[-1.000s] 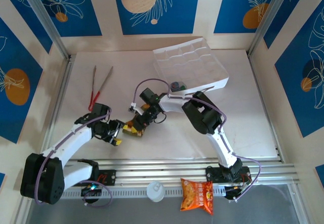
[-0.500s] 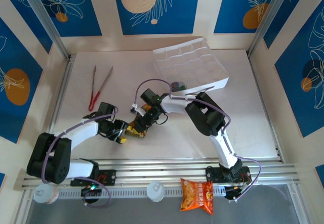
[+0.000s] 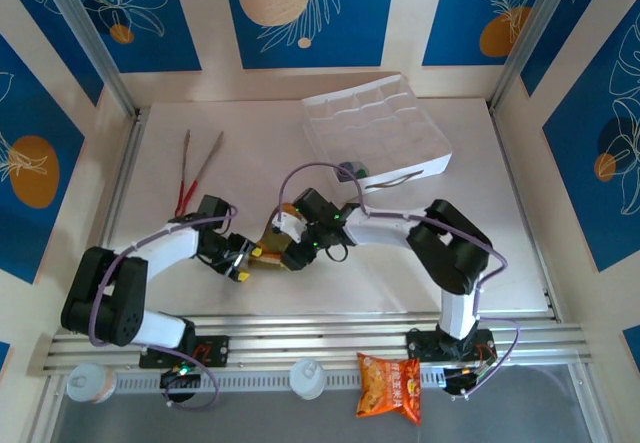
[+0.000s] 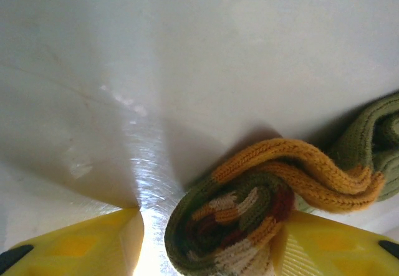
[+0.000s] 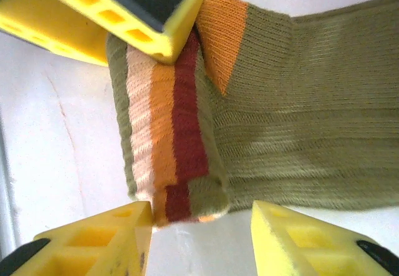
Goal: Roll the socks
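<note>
White table inside a blue-patterned booth, socks half rolled near its front middle. Left hand part-open around the striped roll, right hand open astride its end, neither gripping. Soft, light, springy knit, likely to unroll; best pinched across the thick roll.

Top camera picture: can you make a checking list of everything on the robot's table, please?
Surface: white table, no spills seen.
Job's things: striped olive sock, partly rolled; grey-green bundle in the compartment tray, maybe the second sock.
Clutter: tongs, that tray, snack packet on the near ledge.
Grippers: left gripper open, roll between its fingers; right gripper open at the roll's end.
Cables: purple cable loops above the right arm.
Surroundings: blue leaf-patterned panels.
</note>
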Controlling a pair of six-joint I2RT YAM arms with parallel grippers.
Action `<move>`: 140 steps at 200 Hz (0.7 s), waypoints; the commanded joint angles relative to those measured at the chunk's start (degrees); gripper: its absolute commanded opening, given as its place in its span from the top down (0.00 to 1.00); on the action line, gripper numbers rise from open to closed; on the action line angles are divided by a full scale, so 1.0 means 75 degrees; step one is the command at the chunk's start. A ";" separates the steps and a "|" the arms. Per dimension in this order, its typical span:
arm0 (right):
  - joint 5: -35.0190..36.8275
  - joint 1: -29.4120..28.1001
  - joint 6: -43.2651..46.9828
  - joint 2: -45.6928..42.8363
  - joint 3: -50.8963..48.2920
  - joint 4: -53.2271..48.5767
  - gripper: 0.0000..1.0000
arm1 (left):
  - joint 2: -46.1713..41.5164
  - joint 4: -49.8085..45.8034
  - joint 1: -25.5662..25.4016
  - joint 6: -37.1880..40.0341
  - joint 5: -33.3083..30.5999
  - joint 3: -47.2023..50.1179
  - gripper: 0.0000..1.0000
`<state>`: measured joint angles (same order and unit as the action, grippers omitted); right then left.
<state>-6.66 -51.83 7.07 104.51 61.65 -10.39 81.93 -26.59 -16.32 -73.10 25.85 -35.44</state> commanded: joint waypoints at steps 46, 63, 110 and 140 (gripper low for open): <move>0.3846 -0.1595 0.2993 -0.0290 -0.0303 0.0905 0.51 | 0.0722 -0.0338 -0.0080 0.0237 -0.0470 0.0114 0.46; 0.4123 -0.1787 0.3427 -0.0021 -0.0131 0.1042 0.50 | 0.0763 -0.0330 -0.0063 0.0263 -0.0457 0.0105 0.46; 0.4523 -0.2038 0.3659 0.0884 0.0427 0.1074 0.54 | 0.0889 -0.0345 -0.0059 0.0357 -0.0389 -0.0031 0.46; 0.4686 -0.2027 0.3234 0.1321 0.0828 0.0638 0.78 | 0.0897 -0.0349 -0.0041 0.0402 -0.0344 -0.0067 0.46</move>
<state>27.00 -66.65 33.06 111.50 65.23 -3.68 84.99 -29.69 -16.16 -71.79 26.39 -38.30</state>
